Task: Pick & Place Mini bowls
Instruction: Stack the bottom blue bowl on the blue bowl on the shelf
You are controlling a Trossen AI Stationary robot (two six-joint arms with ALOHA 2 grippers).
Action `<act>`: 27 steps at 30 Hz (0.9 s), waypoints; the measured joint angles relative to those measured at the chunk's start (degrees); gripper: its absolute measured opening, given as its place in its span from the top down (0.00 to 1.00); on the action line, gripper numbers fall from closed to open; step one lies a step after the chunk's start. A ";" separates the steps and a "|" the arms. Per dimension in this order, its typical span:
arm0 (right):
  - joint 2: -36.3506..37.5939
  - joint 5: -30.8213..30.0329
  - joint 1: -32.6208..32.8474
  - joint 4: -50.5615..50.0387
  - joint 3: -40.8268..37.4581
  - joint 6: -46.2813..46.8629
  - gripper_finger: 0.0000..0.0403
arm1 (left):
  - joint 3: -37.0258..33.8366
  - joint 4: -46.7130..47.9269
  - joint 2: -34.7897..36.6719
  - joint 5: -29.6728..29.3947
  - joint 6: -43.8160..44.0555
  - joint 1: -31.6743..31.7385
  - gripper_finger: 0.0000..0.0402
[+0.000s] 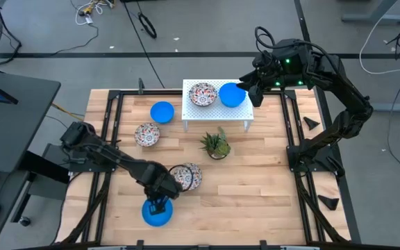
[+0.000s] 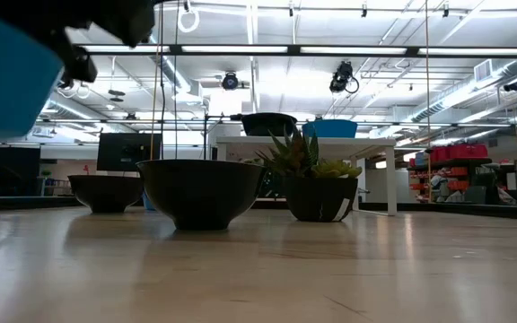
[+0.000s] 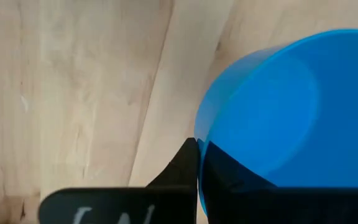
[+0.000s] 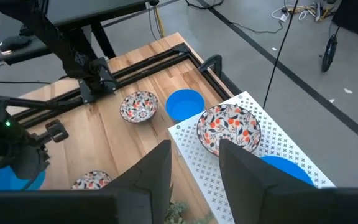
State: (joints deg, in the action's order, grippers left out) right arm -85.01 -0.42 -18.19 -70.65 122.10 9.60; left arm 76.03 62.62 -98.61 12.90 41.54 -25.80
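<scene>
Left gripper [image 1: 158,205] pinched shut on rim of blue bowl [image 1: 157,213] at near table edge; bowl wall [image 3: 278,118] clamped between fingers [image 3: 182,168]. Right gripper [image 1: 251,85] parted, empty, hovering over white stand [image 1: 217,111] beside second blue bowl [image 1: 231,95] and floral bowl [image 1: 203,94].

In the low view, a bright blue round bowl [image 2: 12,76] is cut off by the left and top edges, and the dark left claw [image 2: 79,65] on its rim is mostly out of frame. From above, that claw [image 1: 160,204] covers part of the bowl's rim. In the right wrist view, the right claw's dark fingers [image 4: 244,171] hide part of a blue bowl [image 4: 288,169] on the white perforated shelf [image 4: 194,149]
</scene>
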 joint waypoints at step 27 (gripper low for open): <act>0.00 3.01 0.01 -9.10 0.00 -7.27 0.66 | 27.54 26.47 4.97 -0.83 -4.72 23.27 0.99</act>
State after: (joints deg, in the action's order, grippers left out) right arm -85.01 2.59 -18.17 -79.75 122.10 2.34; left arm 103.57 89.09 -93.64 12.07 36.82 -2.53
